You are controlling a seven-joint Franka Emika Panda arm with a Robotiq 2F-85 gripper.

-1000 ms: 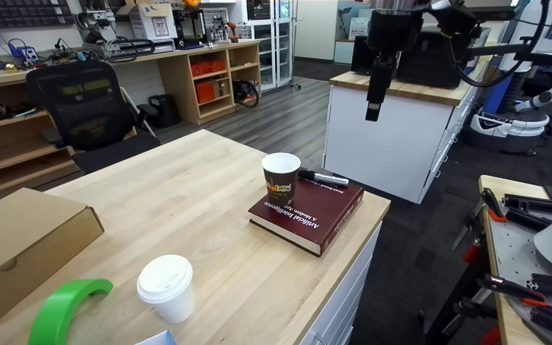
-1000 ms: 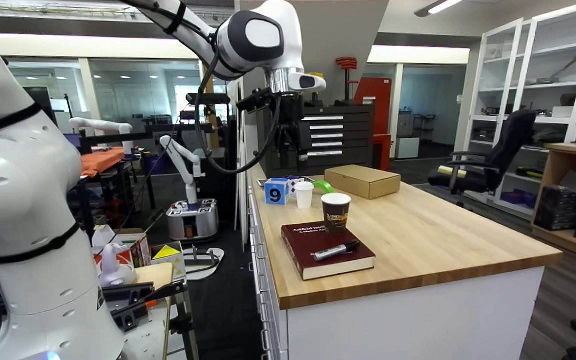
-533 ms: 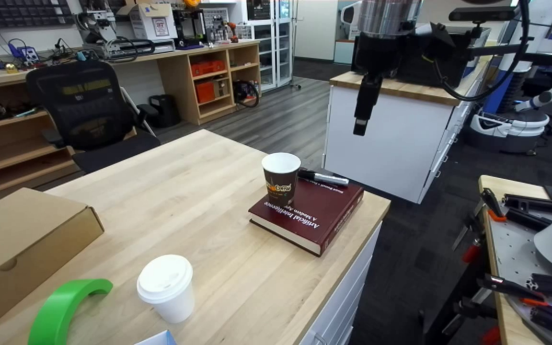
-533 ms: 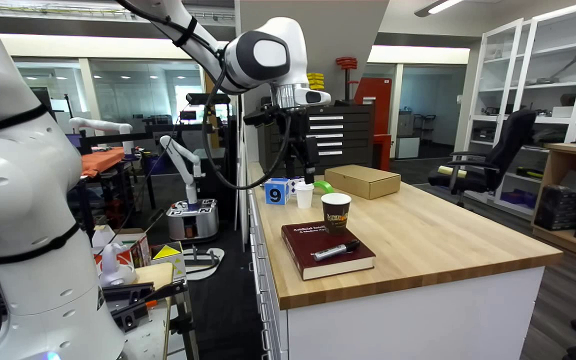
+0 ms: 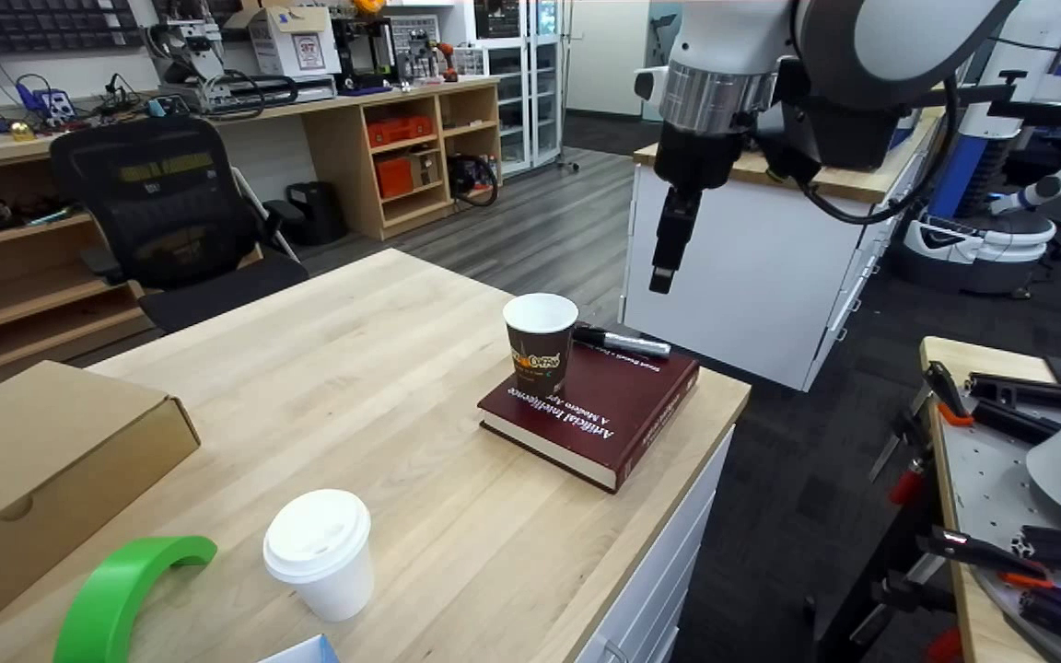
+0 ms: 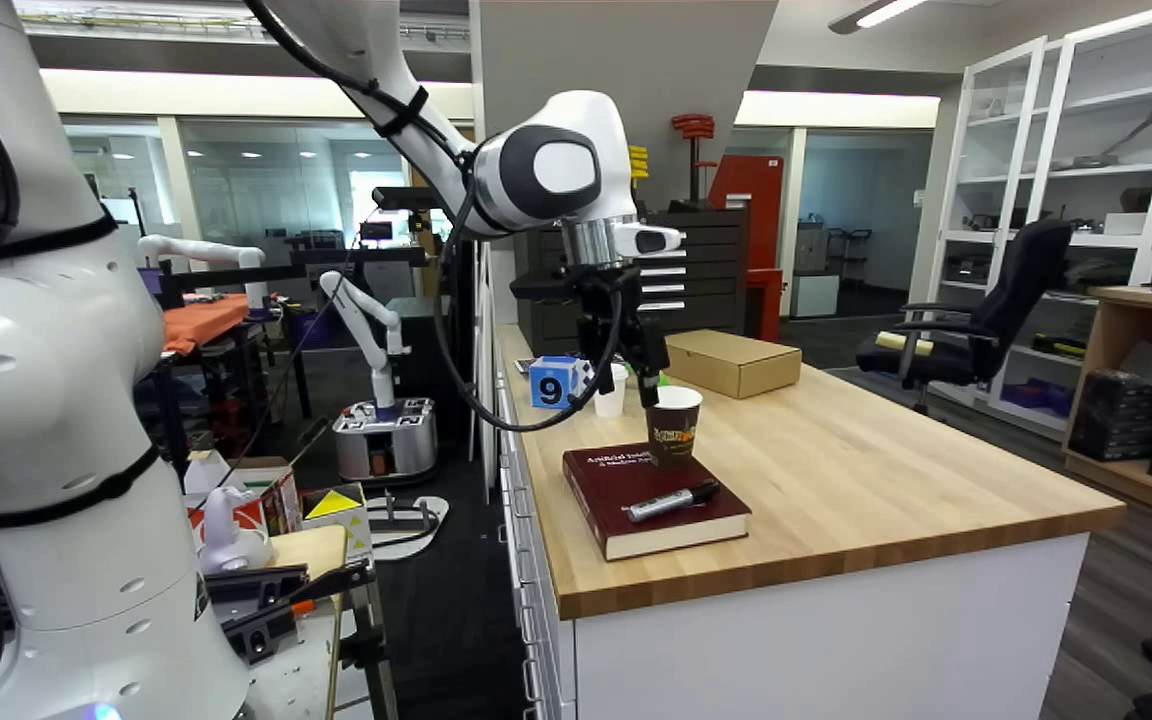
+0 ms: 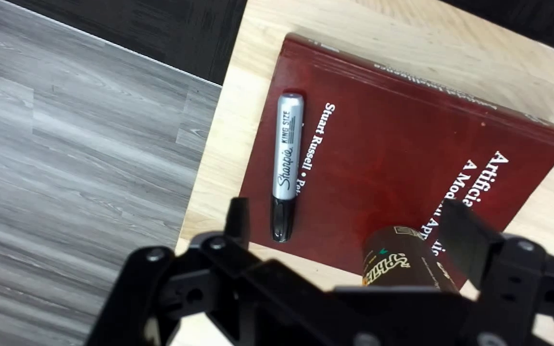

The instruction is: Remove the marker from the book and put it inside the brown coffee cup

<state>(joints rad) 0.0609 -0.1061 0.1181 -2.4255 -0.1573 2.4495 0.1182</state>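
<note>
The marker, silver with a black cap, lies flat on the dark red book's cover in both exterior views; the marker (image 5: pixel 624 342) (image 6: pixel 671 501) (image 7: pixel 287 154) is near one edge of the book (image 5: pixel 623 396) (image 6: pixel 596 490) (image 7: pixel 378 144). The brown coffee cup (image 5: pixel 540 350) (image 6: pixel 673 432) (image 7: pixel 397 262) stands upright on the book beside the marker's cap end; its upper part is hidden by my gripper in the wrist view. My gripper (image 5: pixel 662 279) (image 6: pixel 626 385) (image 7: pixel 346 214) is open and empty, above the book. In the wrist view the marker and cup show between its spread fingers (image 7: pixel 237 216).
A white lidded cup (image 5: pixel 320 552), a green arch (image 5: pixel 121 599) and a cardboard box (image 5: pixel 52 460) stand on the wooden table (image 5: pixel 383 387). A blue box with a 9 (image 6: pixel 552 383) stands near the white cup. The book lies near the table's corner.
My gripper has come down and closer to the book and cup in both exterior views, tilting a little. The marker, book and cup have not moved.
</note>
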